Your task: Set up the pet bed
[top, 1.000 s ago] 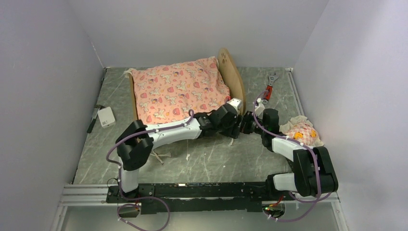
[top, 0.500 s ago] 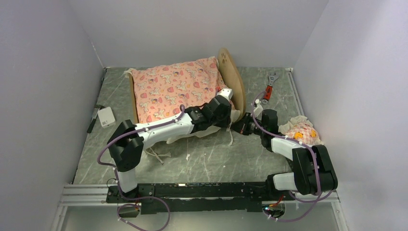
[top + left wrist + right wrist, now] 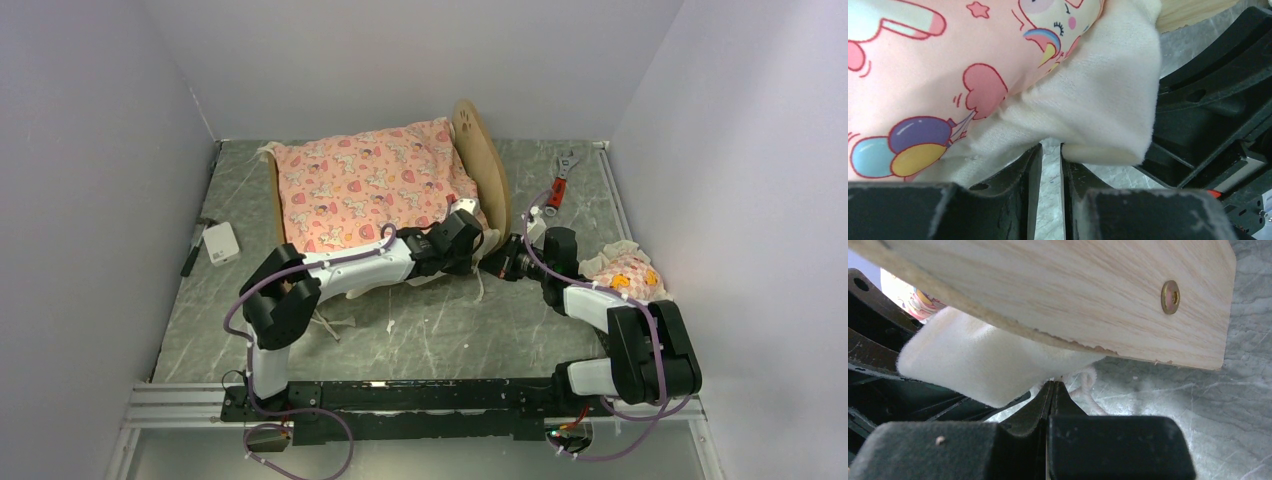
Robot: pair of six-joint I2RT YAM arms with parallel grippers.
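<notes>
The pet bed [image 3: 484, 165] stands at the back with its wooden headboard [image 3: 1088, 295] on the right. A pink cartoon-print mattress [image 3: 370, 185] covers it. My left gripper [image 3: 480, 243] is at the mattress's near right corner. In the left wrist view the cream underside of that corner [image 3: 1098, 105] lies over the left gripper [image 3: 1050, 148], whose jaws stand a narrow gap apart; whether cloth is pinched at the tips is hidden. My right gripper [image 3: 495, 262] is shut just below the headboard's lower corner. A cream string [image 3: 1088, 382] loops beside the right gripper [image 3: 1052, 384].
A small frilled pillow [image 3: 628, 275] lies at the right wall, beside the right arm. A red-handled wrench [image 3: 560, 180] lies behind it. A white box [image 3: 220, 242] and a dark tool [image 3: 192, 250] sit at the left. Walls close in three sides.
My left gripper dipped slightly at the mattress's near right corner and shifted a little left and away from me, its jaws narrowing. The right arm shifted only slightly.
</notes>
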